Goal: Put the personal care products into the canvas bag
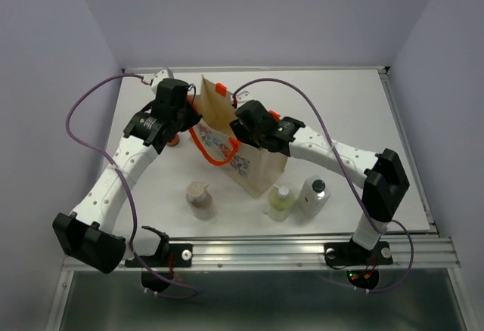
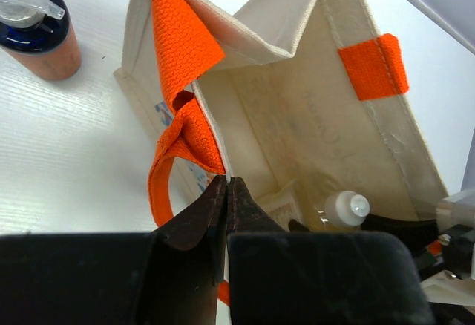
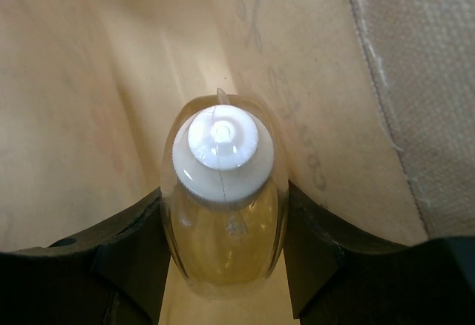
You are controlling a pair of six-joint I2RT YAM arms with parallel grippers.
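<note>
One bottle going in, four left outside

My right fingers (image 3: 223, 225) were down inside the canvas bag (image 2: 312, 139), clamped on the amber bottle (image 3: 223, 147), which stood cap-up between them and was not yet let go. My left fingers (image 2: 225, 190) were pressed together on the bag's rim just beside the orange handle (image 2: 182, 43), apparently to hold the mouth open. The orange bottle (image 2: 41, 43) stood on the surface (image 2: 74, 162) beyond my left fingers, outside the bag. The tan-brown bottle (image 1: 201, 199), pale green bottle (image 1: 279, 202) and whitish bottle (image 1: 313, 195) stood behind my right fingers, nearer the bases. I judged none was finished.
</note>
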